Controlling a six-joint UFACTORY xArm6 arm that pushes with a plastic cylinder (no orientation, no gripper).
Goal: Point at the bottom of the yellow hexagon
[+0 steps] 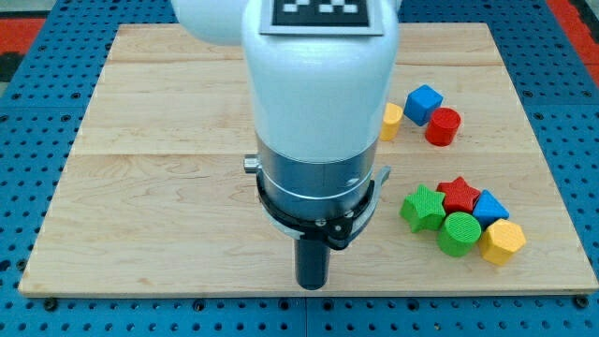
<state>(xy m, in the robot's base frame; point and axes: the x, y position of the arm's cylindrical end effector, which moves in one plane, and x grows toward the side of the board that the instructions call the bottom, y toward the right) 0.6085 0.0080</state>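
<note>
The yellow hexagon lies at the view's lower right, at the right end of a tight cluster with a green cylinder, a blue block, a red star and a green star. My tip is near the board's bottom edge at the view's centre, well to the left of the hexagon and touching no block. The arm's white and grey body hides the middle of the board.
A blue cube, a red cylinder and a yellow block, partly hidden by the arm, sit at the upper right. The wooden board ends just below my tip; blue pegboard surrounds it.
</note>
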